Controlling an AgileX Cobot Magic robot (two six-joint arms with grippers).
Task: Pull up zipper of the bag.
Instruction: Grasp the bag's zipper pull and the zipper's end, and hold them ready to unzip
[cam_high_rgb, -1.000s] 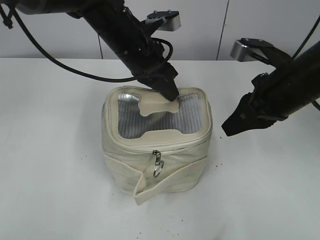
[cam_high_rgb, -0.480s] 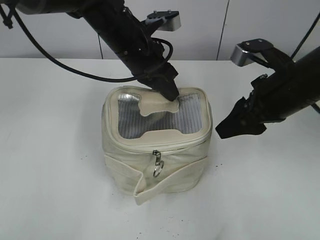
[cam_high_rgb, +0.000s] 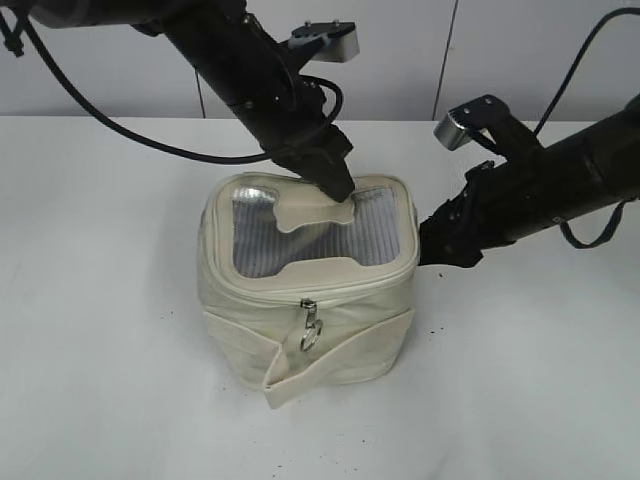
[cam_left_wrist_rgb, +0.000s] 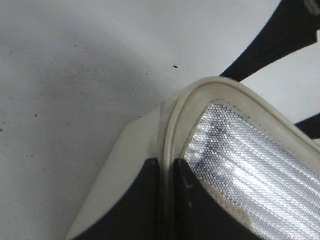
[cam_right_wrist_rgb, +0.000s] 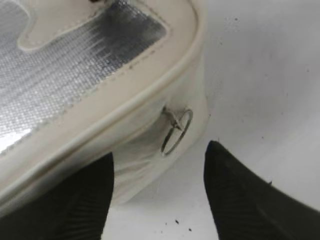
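Note:
The cream bag (cam_high_rgb: 250, 315) stands mid-table, its silvery mesh top (cam_high_rgb: 258, 238) facing up. The zipper track (cam_high_rgb: 350, 288) runs round the lid rim, and a silver pull with a ring (cam_high_rgb: 311, 328) hangs at the front. My left gripper (cam_high_rgb: 338, 186) is shut on the bag's back lid rim (cam_left_wrist_rgb: 172, 125); its fingers (cam_left_wrist_rgb: 166, 164) pinch the cream edge. My right gripper (cam_high_rgb: 432, 246) is open at the bag's right side. In the right wrist view its fingers (cam_right_wrist_rgb: 160, 152) straddle a second ringed pull (cam_right_wrist_rgb: 176, 131) without touching it.
The white table (cam_high_rgb: 520, 380) carries small dark specks. A loose cream strap (cam_high_rgb: 345, 352) wraps the bag's lower body and sticks out at the front. A grey wall stands behind the table.
My right gripper has moved left and down to the bag's right side. The bag has shifted slightly left. My left gripper has stayed on the back rim.

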